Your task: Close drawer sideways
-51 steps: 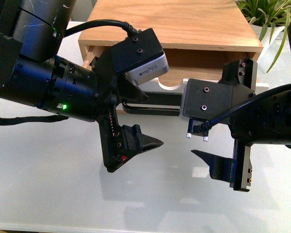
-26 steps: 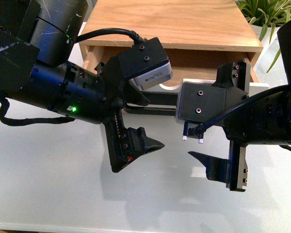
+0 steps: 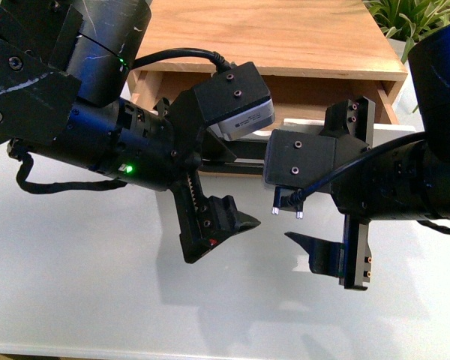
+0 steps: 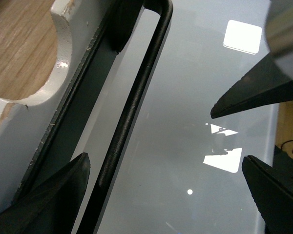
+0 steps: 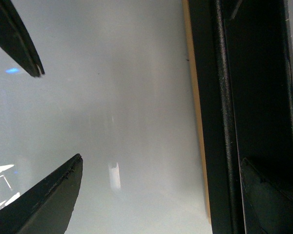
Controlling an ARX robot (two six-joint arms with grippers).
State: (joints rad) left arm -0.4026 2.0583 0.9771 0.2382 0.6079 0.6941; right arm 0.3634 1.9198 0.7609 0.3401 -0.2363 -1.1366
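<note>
The drawer stands partly out of the wooden cabinet. Its white front and long black bar handle are mostly hidden behind both arms. In the left wrist view the white front with the semicircular notch and the handle show. My left gripper is open, and the handle runs between its jaws, close to one finger. My right gripper is open, and the handle lies next to one of its fingers. Neither gripper holds anything.
The cabinet sits at the back of a glossy white table. A green plant stands at the back right. The two grippers' lower fingertips point at each other over the table, a short gap apart.
Both arms have shifted: the left gripper to the right and down, the right gripper to the left. The drawer's white front sits a little nearer to the cabinet.
</note>
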